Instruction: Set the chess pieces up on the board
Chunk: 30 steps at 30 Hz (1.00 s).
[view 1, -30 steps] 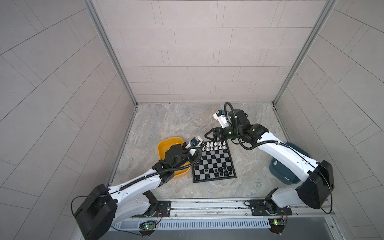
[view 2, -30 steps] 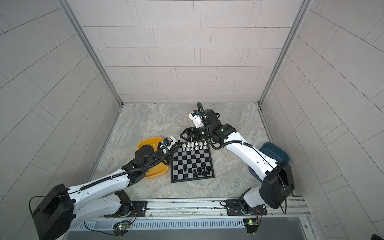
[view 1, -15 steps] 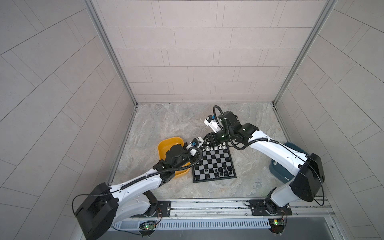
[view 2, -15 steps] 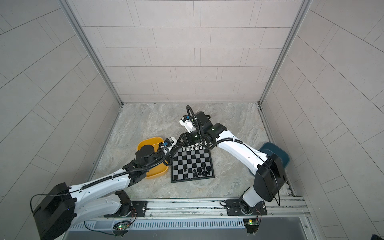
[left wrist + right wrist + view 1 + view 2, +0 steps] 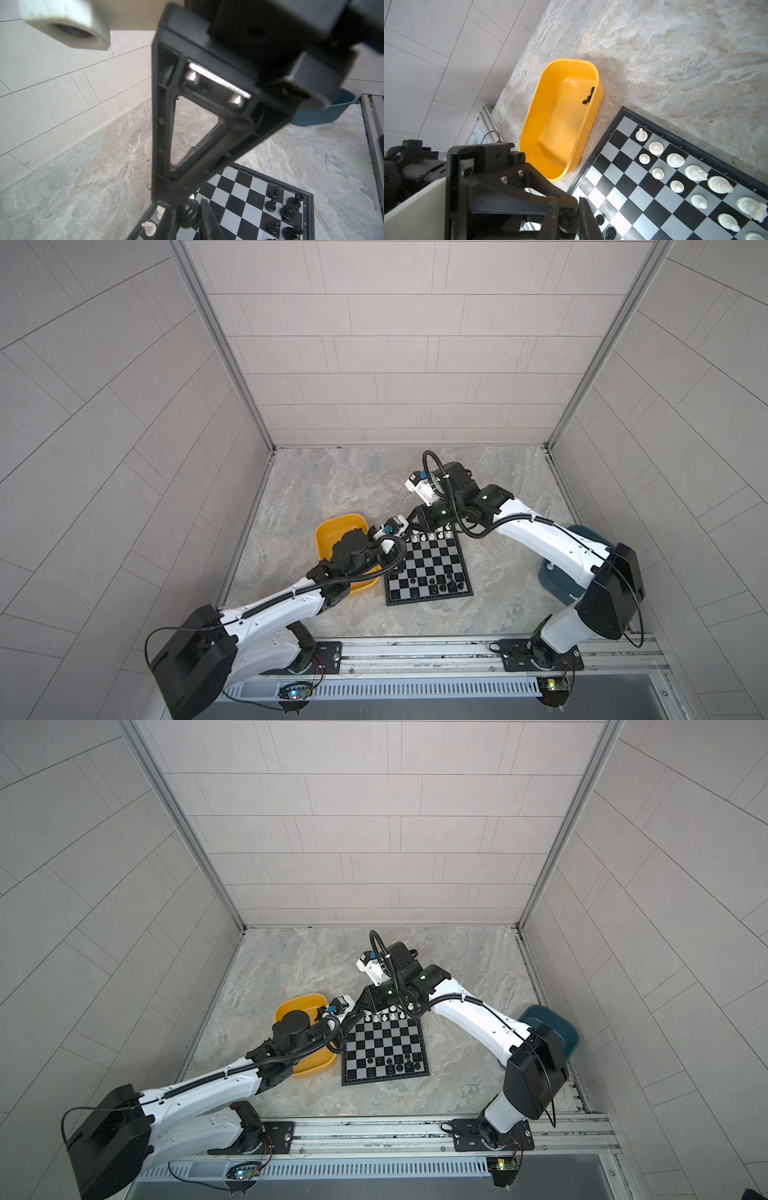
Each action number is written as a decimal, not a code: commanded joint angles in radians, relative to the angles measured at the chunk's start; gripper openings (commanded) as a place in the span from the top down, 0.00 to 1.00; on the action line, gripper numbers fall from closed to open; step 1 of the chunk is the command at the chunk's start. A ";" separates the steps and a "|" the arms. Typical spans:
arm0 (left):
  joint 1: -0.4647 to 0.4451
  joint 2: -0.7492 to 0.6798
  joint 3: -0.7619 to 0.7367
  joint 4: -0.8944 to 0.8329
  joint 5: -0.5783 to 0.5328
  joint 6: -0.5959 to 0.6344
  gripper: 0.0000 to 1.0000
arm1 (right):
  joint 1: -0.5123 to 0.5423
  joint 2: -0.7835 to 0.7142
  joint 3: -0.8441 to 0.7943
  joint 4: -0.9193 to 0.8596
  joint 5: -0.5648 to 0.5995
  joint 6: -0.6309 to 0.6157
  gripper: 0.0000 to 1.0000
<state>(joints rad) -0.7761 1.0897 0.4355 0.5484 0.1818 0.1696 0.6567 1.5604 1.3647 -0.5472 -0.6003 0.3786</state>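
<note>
Both grippers meet above the far left corner of the board point(image 5: 428, 568) point(image 5: 384, 1048). My left gripper point(image 5: 188, 221) point(image 5: 404, 531) is shut on a black chess piece point(image 5: 188, 211). My right gripper point(image 5: 569, 225) point(image 5: 415, 524) has shut on the same black piece point(image 5: 566, 221), reaching in from the far side. White pieces point(image 5: 432, 536) point(image 5: 675, 160) stand in the board's far rows. Black pieces point(image 5: 440, 583) point(image 5: 288, 209) stand in the near rows, toward the right. The held piece is hidden by the grippers in both top views.
A yellow tray point(image 5: 328, 531) point(image 5: 560, 124) lies left of the board, under my left arm, with a black piece point(image 5: 588, 97) inside. A dark blue bin point(image 5: 590, 539) point(image 5: 353, 108) sits at the right, behind my right arm. Tiled walls enclose the marbled floor.
My right gripper swung left from over the board's far edge to my left gripper and closed on the black piece held there. The left arm has barely moved.
</note>
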 commanded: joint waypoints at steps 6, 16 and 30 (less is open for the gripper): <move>-0.012 0.000 -0.002 0.071 -0.009 -0.004 0.81 | 0.006 0.006 0.001 -0.020 0.005 0.002 1.00; -0.012 0.000 0.043 -0.010 -0.080 -0.090 0.00 | 0.002 -0.057 -0.038 0.012 0.058 0.014 1.00; 0.330 -0.222 0.441 -1.248 -0.043 -0.628 0.00 | 0.206 -0.160 -0.248 0.195 0.343 -0.076 1.00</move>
<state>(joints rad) -0.5514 0.8398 0.8444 -0.3653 0.0494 -0.3264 0.7845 1.4059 1.1595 -0.4126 -0.3466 0.3527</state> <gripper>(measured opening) 0.999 0.085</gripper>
